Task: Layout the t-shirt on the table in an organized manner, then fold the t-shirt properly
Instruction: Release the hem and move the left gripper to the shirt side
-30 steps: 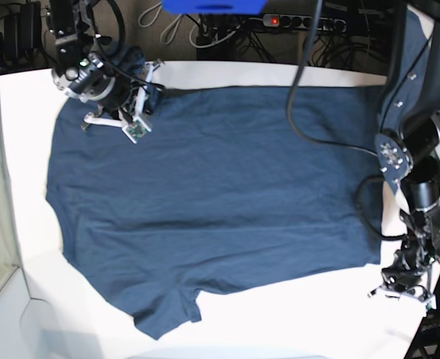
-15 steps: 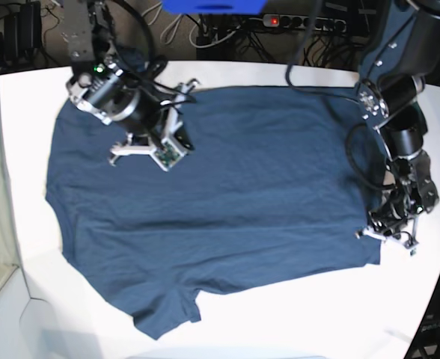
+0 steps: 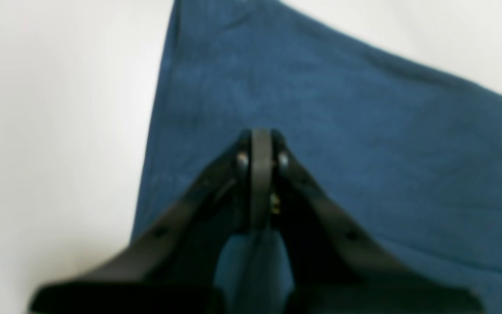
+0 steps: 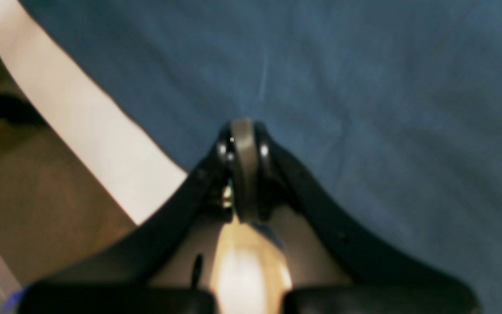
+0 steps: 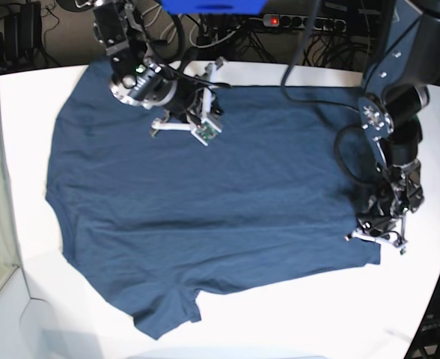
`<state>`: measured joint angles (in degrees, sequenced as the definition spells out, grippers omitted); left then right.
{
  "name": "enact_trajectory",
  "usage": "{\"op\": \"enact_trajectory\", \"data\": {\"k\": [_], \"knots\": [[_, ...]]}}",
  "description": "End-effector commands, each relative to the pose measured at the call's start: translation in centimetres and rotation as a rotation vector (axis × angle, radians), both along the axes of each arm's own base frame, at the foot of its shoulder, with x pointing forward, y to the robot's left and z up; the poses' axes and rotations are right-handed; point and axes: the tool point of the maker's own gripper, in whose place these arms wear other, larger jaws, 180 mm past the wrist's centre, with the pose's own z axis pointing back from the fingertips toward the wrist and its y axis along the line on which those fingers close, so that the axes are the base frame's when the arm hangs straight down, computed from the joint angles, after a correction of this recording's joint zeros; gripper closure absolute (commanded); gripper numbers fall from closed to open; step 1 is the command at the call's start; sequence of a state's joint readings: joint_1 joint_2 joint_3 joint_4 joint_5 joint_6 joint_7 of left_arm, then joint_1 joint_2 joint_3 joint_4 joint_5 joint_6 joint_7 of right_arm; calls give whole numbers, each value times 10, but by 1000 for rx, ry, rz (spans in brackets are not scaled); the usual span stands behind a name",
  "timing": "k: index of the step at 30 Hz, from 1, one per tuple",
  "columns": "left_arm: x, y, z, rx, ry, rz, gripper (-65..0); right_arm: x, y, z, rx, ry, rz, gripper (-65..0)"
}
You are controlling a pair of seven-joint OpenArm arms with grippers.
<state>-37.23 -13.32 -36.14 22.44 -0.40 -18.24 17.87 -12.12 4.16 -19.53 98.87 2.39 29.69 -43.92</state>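
Two tools have their jaws pressed together over the t-shirt [image 5: 205, 194], spread flat across the white surface [image 5: 25, 112]: the left tool [image 5: 377, 235] above its near hem corner, the right tool [image 5: 197, 123] above its far edge.

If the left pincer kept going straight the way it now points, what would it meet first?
Most likely the t-shirt: the shut left pincer points down at the cloth near its edge, with the table beside. Its height above the cloth is unclear.

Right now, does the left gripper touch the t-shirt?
Cannot tell. In the left wrist view the shut left gripper lies over the t-shirt, but blur hides any gap.
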Motion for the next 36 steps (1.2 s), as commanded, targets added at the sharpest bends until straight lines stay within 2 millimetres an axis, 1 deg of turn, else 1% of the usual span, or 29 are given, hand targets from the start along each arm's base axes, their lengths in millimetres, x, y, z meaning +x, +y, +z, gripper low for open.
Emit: {"op": "enact_trajectory", "data": {"k": [1, 4, 6, 8, 12, 15, 17, 19, 24, 26, 28, 30, 32, 36], "knots": [[14, 17, 25, 26, -58, 19, -9, 4, -3, 6, 14, -24, 0, -3], [13, 23, 26, 34, -59, 26, -63, -9, -18, -5, -23, 3, 6, -2], [11, 32, 28, 47, -59, 35, -111, -17, -33, -12, -62, 18, 18, -2], [10, 35, 29, 50, -59, 38, -138, -25, -41, -17, -82, 35, 24, -2], [9, 36, 28, 52, -56, 38, -141, -31, -57, -25, -126, 50, 35, -2], [9, 36, 28, 52, -56, 38, -142, -31, -66, -27, -151, 52, 40, -2], [8, 36, 27, 52, -55, 38, -142, -27, -77, -27, -165, 49, 18, -2], [8, 35, 26, 50, -53, 37, -142, -29, -89, -28, -176, 54, -11, -2], [8, 35, 26, 50, -53, 37, -143, -21, -114, -23, -213, 34, -56, -2], [8, 35, 26, 50, -53, 37, -143, -21, -117, -23, -220, 34, -53, -2], [10, 35, 28, 50, -56, 37, -143, -18, -116, -19, -219, 20, -52, -2], [12, 36, 31, 52, -63, 38, -143, -17, -113, -11, -214, -2, -46, -2], [15, 36, 37, 52, -82, 38, -143, -15, -107, 3, -198, -40, -38, -2], [39, 38, 75, 67, -166, 38, -143, -6, -95, 31, -166, -124, -25, -2]]}}
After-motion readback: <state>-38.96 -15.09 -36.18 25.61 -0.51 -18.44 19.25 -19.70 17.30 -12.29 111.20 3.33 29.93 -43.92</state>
